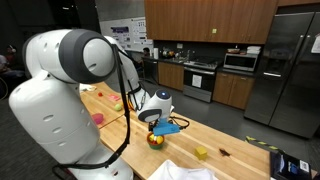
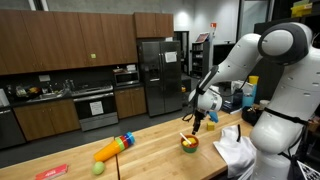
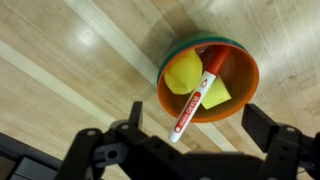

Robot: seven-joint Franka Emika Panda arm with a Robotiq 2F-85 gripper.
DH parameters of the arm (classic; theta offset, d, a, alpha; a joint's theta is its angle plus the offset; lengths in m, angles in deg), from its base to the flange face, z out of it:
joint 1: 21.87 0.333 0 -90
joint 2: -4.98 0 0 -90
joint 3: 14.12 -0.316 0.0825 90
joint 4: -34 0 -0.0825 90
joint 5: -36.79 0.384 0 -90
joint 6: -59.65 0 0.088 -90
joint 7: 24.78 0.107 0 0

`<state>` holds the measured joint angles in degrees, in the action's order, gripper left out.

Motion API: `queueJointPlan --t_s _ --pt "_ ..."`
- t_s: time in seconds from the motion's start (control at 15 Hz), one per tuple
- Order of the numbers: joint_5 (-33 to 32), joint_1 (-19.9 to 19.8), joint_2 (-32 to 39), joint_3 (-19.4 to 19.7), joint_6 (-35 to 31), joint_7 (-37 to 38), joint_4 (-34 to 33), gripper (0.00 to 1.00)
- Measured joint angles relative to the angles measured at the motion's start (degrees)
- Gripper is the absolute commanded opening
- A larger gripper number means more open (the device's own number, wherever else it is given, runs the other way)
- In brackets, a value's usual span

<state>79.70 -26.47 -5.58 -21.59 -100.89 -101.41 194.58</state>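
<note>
the end effector [image 3: 193, 113] is held released, fingers spread, just above a slim marker [image 3: 195, 90]. the marker is leaned inside a round orange bowl [image 3: 166, 92] beside yellow blocks [image 3: 183, 72]. the light bowl could be slid on the smooth wooden tabletop [image 3: 70, 60] if its rim is clipped.

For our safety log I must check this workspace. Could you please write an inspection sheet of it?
Surface: wooden table, light planks.
Job's things: orange bowl holds yellow pieces and a red-and-white marker leaning over its rim.
Clutter: white cloth, colourful toy, green ball.
Grippers: gripper above the bowl, fingers open, holding nothing.
Cables: black cable along the arm.
Surroundings: kitchen cabinets, refrigerator.
</note>
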Motion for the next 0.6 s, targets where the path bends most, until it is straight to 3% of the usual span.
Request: queueJointPlan --t_s 0.4,0.6 --pt "0.0 0.5 0.6 -0.1 0.0 0.0 -0.2 1.0" --pt "5.1 0.5 0.5 0.8 -1.6 0.0 -1.2 1.0"
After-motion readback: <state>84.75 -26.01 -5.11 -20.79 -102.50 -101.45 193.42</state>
